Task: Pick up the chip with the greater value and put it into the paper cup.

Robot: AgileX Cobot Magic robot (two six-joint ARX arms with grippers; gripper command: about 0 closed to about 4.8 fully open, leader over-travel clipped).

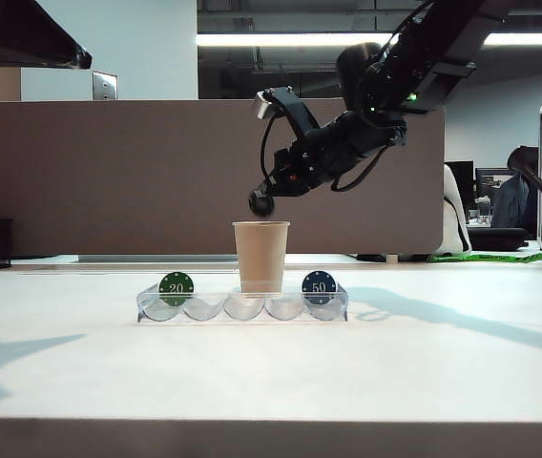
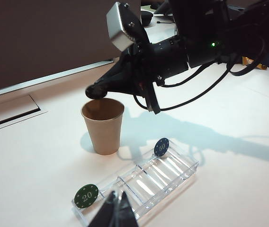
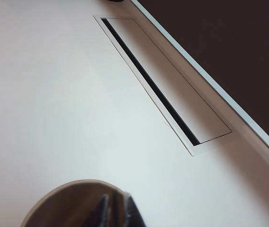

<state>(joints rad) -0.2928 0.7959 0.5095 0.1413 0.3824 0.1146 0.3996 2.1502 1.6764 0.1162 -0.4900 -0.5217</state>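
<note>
The small round black poker chip (image 1: 261, 203) sits pinched at the right gripper (image 1: 262, 204) tips, directly above the single tan paper cup (image 1: 260, 256). Left to right: one green "20" chip (image 1: 177, 287), the cup behind one clear plastic tray (image 1: 242, 307), one dark blue "50" chip (image 1: 319, 286). The left gripper (image 2: 117, 202), fingers together, hovers high up, off to the left of the tray.
</note>
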